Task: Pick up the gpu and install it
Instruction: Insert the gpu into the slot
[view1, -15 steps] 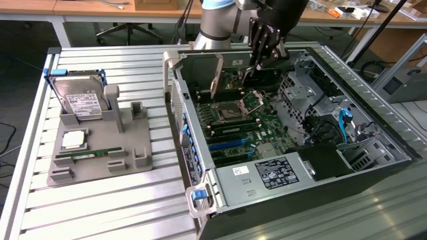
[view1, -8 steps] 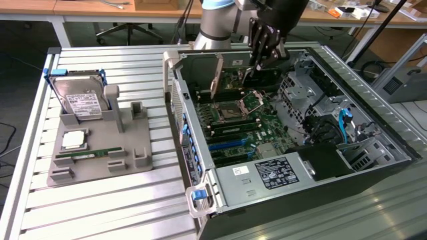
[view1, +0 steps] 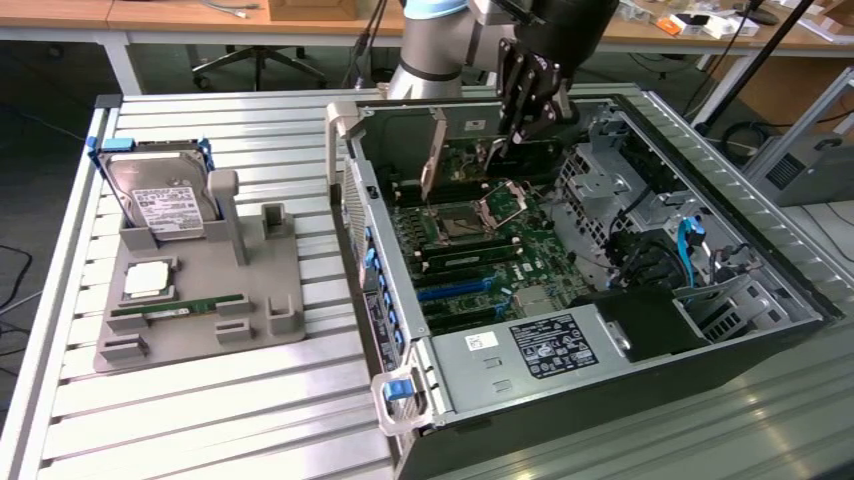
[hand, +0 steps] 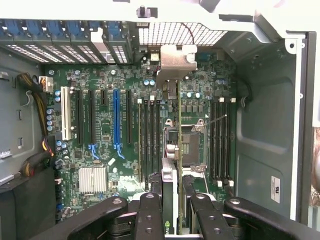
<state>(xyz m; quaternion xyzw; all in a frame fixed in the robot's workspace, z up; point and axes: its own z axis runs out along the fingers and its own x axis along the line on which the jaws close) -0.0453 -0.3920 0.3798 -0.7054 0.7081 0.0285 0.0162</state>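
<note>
Labels on hard drive (view1: 167, 210) and power supply (view1: 547, 350) are unreadable.

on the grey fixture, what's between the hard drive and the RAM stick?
A CPU, lying flat, between the hard drive and the RAM stick on the grey fixture. The exterior view shows it.

I get even overhead light, bright on the slatted table (view1: 200, 400); the computer case (view1: 354, 190) is dimmer inside, its rim blown white at the wrist
</note>
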